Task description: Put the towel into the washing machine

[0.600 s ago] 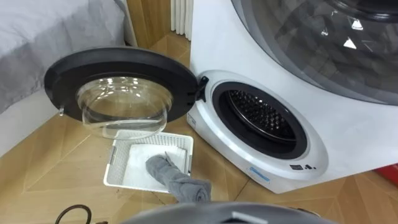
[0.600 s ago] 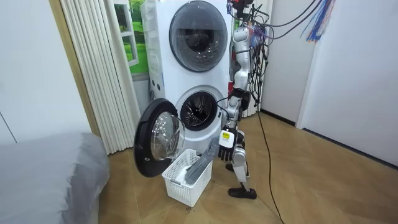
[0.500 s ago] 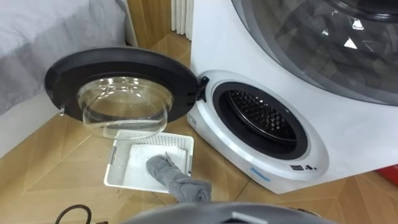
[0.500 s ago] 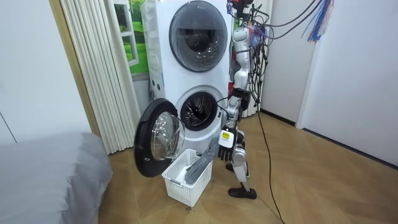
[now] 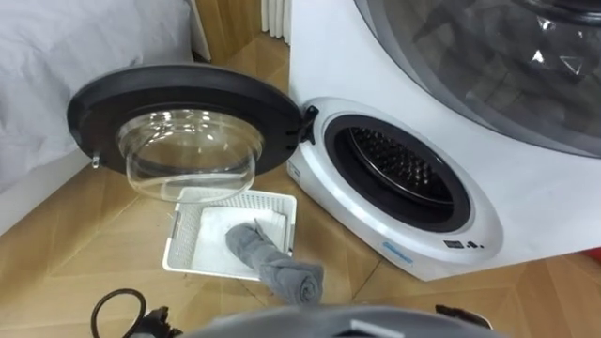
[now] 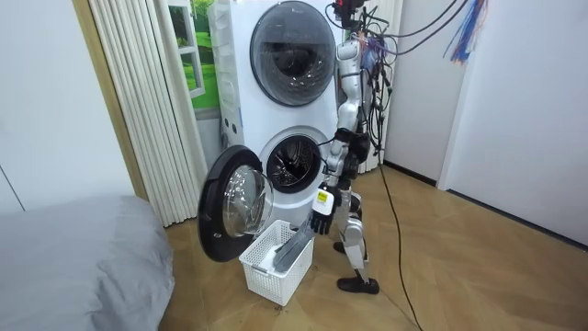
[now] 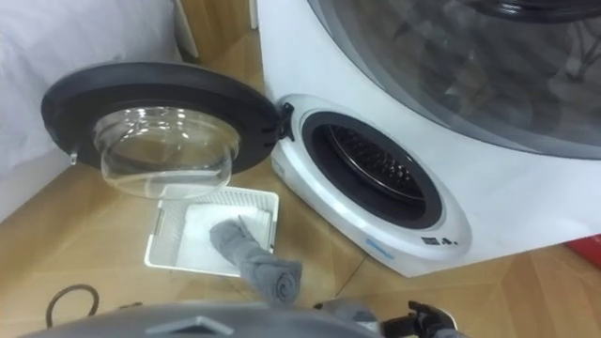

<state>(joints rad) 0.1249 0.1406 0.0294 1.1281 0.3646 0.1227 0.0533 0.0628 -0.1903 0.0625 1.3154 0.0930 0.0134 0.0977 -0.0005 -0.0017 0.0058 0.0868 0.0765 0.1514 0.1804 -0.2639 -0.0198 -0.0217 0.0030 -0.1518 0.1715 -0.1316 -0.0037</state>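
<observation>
Presently the left hand (image 6: 321,219) hangs low, clear of the towel (image 5: 268,263). It is open, not clamped on the cloth. What appears to be the right hand (image 7: 430,324), at the near right edge, is equally open and empty. The grey towel lies rolled into a loose rope, its far end inside the white basket (image 5: 181,239) and its near end sticking out over the basket's near right rim. It should handle as light, soft and limp, neither slippery nor fragile, and is likely to sag and unroll if lifted by a tip. The recommended hold is around the thick near roll, gathering all layers. The open door (image 5: 183,122) stands just beyond the basket. The drum opening (image 5: 404,169) of the washing machine (image 5: 357,75) lies to the far right.
</observation>
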